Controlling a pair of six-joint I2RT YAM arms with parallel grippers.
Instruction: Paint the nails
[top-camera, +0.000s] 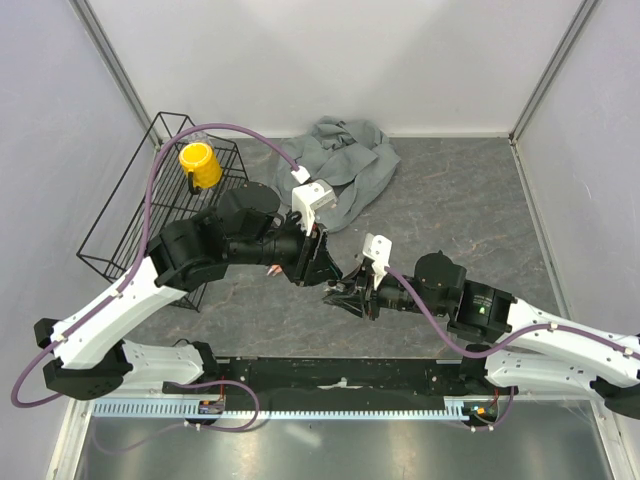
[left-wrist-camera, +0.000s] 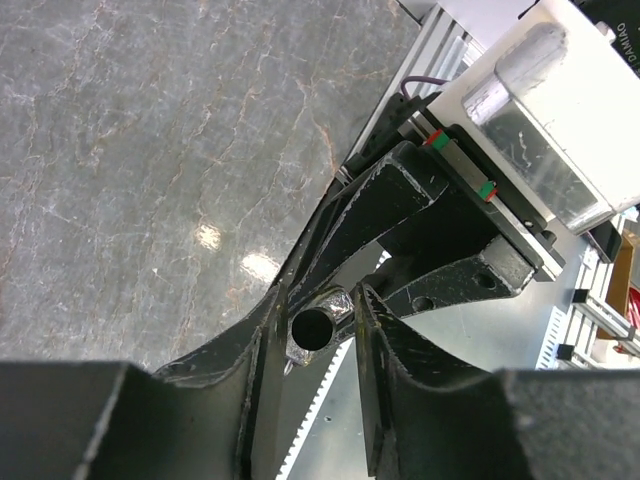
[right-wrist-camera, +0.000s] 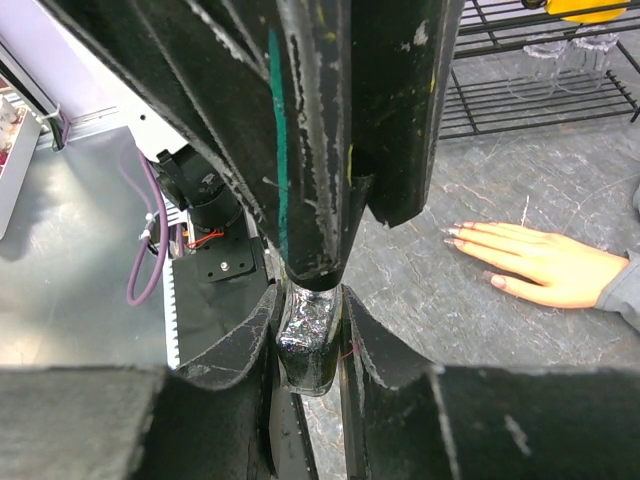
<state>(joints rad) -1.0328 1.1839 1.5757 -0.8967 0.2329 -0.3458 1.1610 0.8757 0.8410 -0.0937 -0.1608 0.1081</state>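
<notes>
My right gripper (right-wrist-camera: 310, 292) is shut on a small glittery dark nail polish bottle (right-wrist-camera: 305, 335) and holds it above the table. My left gripper (left-wrist-camera: 320, 292) comes in from the opposite side and is closing round the bottle's black cap (left-wrist-camera: 313, 328). In the top view the left gripper (top-camera: 315, 263) and the right gripper (top-camera: 338, 293) meet at the table's middle. The peach mannequin hand (right-wrist-camera: 545, 265) lies flat on the table to the right in the right wrist view, its pale reddish nails (right-wrist-camera: 455, 236) pointing left. In the top view only a sliver of the hand (top-camera: 271, 268) shows under the left arm.
A black wire rack (top-camera: 140, 215) holding a yellow cup (top-camera: 200, 165) stands at the back left. A crumpled grey cloth (top-camera: 345, 165) lies at the back centre. A metal rail (top-camera: 330, 405) runs along the near edge. White walls enclose the table.
</notes>
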